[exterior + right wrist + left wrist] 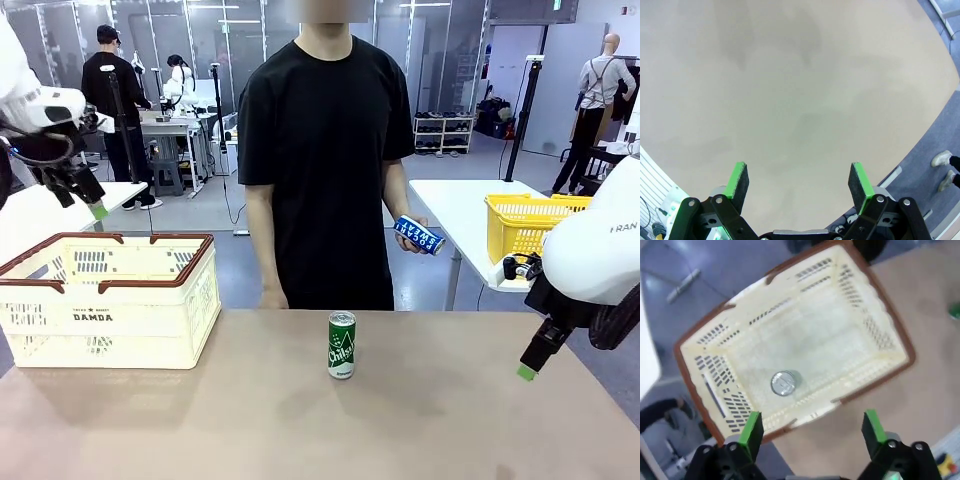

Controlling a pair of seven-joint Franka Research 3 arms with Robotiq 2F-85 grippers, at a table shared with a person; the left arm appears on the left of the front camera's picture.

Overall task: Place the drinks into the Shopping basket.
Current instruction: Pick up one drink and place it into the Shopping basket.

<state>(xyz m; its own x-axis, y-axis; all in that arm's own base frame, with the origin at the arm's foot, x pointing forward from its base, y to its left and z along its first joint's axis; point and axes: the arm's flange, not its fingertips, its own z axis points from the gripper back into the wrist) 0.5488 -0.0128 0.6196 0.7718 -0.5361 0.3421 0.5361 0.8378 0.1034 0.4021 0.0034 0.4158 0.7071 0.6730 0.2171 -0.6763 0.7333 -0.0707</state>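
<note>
A green can (341,345) with white lettering stands upright in the middle of the table. The person at the far side holds a blue can (419,235) in one hand. The cream Shopping basket (110,300) with a reddish-brown rim sits at the table's left. In the left wrist view the Shopping basket (850,305) is seen from above, and one can (784,383) stands inside it, silver end up. My left gripper (811,432) hangs open high above the basket (98,211). My right gripper (799,182) is open over bare tabletop at the right (527,372).
A yellow mesh basket (530,222) stands on a white table behind at the right. Another white table is at the far left. The brown table (300,430) has open room around the green can and in front.
</note>
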